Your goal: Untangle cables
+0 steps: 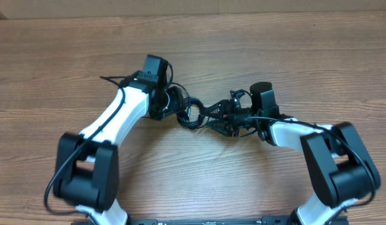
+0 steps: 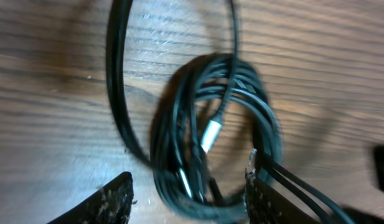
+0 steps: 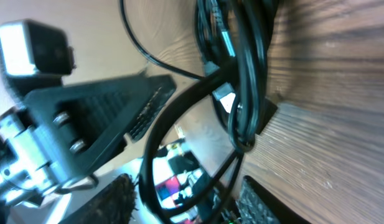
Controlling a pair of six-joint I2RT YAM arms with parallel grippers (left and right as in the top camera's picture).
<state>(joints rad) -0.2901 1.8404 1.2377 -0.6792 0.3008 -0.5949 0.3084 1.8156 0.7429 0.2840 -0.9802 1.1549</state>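
Overhead view: on a wooden table (image 1: 67, 50), the left gripper (image 1: 179, 105) reaches in left of centre. Its fingers (image 2: 111, 202) are spread apart above a coiled bundle of thin black cables (image 1: 194, 116), without pinching it. A silver plug (image 2: 210, 134) lies inside the coil. Just right, the right gripper (image 1: 213, 117) faces it, its fingers (image 3: 260, 199) likewise parted, with cords running loosely between them.

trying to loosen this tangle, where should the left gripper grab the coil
Likely the coil's thick arc beside the plug, where strands run bunched and parallel. Bring the left gripper straight down, jaws across the bunch: the coil lies flat on the table.
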